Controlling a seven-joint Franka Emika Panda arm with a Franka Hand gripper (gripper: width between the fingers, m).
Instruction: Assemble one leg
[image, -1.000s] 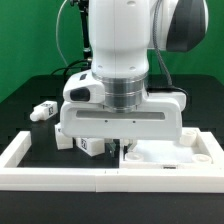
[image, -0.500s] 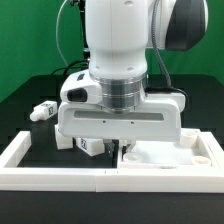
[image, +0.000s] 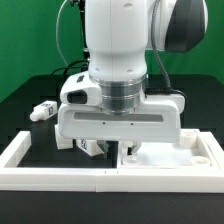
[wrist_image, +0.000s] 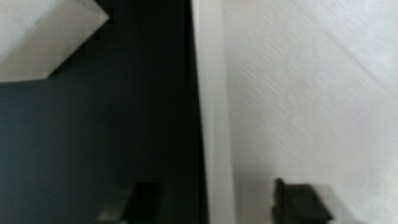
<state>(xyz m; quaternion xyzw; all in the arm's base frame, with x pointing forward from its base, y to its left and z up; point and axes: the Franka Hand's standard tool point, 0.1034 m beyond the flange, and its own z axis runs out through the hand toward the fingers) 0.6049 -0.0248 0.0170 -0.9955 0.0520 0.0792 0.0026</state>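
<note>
My gripper (image: 122, 150) hangs low over the exterior view's left edge of the large flat white square piece (image: 176, 155). In the wrist view the gripper (wrist_image: 219, 200) is open. Its two dark fingertips (wrist_image: 299, 198) stand on either side of that piece's raised rim (wrist_image: 212, 110), with a gap on each side, holding nothing. One leg (image: 42, 111), a small white post with a tag, lies on the black table at the exterior view's left. Another leg (image: 91, 147) lies just beside the gripper, partly hidden under the hand.
A white frame wall (image: 22, 158) borders the front and sides of the black work area. A white part corner (wrist_image: 45, 35) shows in the wrist view; I cannot tell which part it is. Cables hang behind the arm.
The hand has shifted very slightly at the same height. The legs have not moved, but the square piece has shifted slightly left and toward the front.
</note>
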